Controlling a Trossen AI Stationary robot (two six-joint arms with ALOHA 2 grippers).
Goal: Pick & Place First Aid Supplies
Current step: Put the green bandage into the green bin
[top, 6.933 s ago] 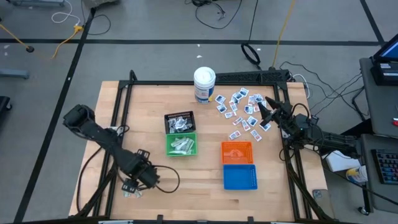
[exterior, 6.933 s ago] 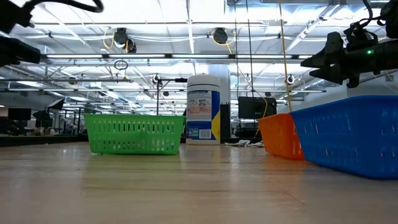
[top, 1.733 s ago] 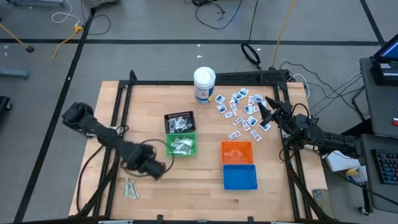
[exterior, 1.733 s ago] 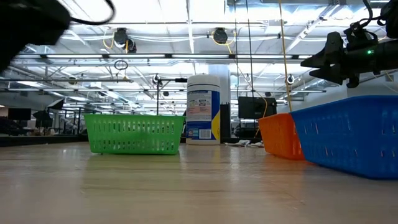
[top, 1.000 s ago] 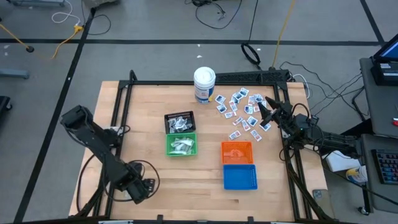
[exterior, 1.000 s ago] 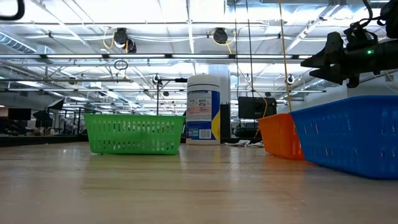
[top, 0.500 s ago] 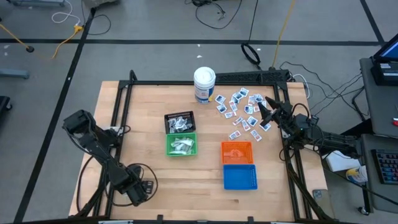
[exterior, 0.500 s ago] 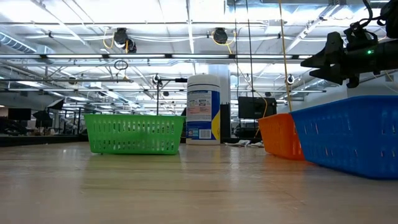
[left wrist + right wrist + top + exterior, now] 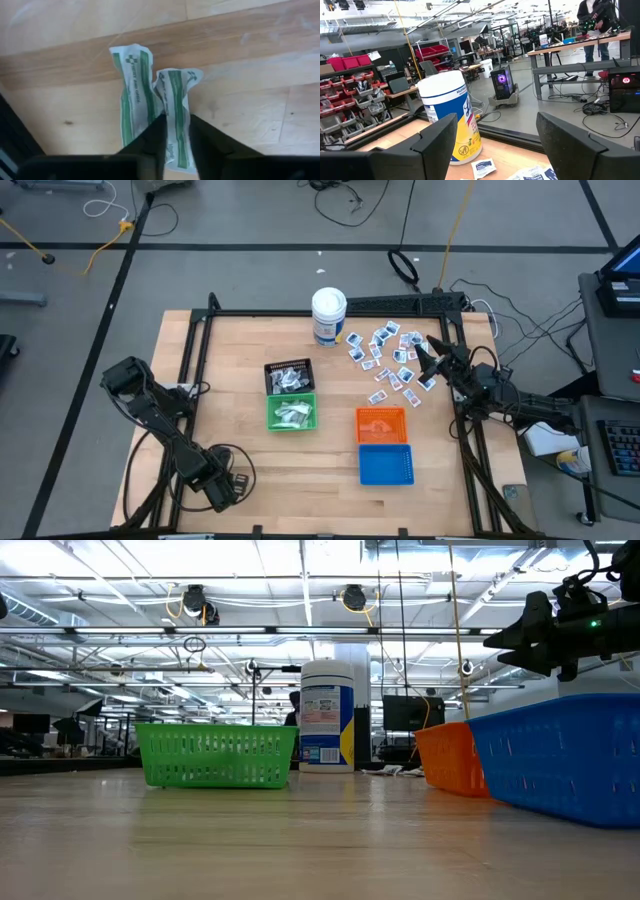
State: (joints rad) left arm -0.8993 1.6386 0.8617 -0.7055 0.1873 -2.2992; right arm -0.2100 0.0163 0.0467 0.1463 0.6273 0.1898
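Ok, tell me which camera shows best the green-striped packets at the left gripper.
The left wrist view: two green-striped packets fill it, lying on the table with the left gripper closing its fingers around one. The high view shows that gripper near the front left corner, covering them. The low and right wrist views miss them.

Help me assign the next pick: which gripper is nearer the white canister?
Right. The right gripper hovers over the scattered packets just beside the white canister; the left gripper is at the table's near-left corner, well away from it.
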